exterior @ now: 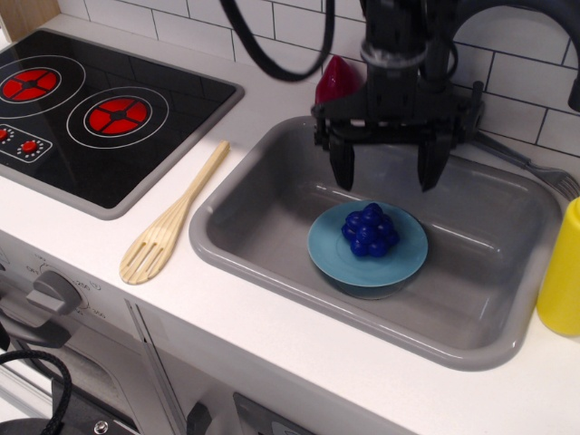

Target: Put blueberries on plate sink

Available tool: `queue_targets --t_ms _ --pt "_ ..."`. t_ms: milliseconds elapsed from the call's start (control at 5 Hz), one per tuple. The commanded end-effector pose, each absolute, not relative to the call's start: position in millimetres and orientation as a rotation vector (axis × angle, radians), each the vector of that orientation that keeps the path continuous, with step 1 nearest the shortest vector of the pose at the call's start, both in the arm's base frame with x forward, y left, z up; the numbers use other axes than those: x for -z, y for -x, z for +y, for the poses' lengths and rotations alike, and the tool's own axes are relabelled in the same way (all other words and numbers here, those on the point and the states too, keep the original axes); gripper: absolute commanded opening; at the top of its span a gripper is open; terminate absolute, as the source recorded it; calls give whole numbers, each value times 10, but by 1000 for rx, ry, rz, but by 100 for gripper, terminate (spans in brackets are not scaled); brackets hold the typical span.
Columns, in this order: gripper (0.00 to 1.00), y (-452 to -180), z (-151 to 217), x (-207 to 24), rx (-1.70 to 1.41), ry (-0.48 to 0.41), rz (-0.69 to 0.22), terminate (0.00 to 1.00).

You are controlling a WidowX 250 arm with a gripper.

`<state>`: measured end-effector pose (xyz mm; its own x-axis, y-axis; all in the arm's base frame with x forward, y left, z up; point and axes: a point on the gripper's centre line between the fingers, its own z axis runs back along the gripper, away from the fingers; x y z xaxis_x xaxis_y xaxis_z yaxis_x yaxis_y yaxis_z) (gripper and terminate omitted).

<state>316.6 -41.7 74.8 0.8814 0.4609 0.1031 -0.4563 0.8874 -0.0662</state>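
Tool (388,181) spread wide and holding nothing: your two fingers hang apart above the blueberries (370,230), clear of them. That gap reads as a release, so you can judge the placing done. The blueberries sit on the plate (326,249), a little toward its far side, resting free and upright as one lump. The plate itself lies on the floor of the sink (245,231), near the basin's middle, which is just where the task wants it.

Outward from the plate, a wooden spatula (172,222) lies on the tabletop (91,236) beyond the sink's left rim, angled toward the stovetop (82,118) farther left. A red object (333,82) stands behind the sink against the tiles, and a yellow bottle (562,272) sits at the sink's right edge. A fork (544,172) rests on the far right rim.
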Motion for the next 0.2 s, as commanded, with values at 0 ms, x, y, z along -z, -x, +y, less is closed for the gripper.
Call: queue_targets --t_ms 0 --pt "100 -3217 -355 -973 -473 64 -183 100"
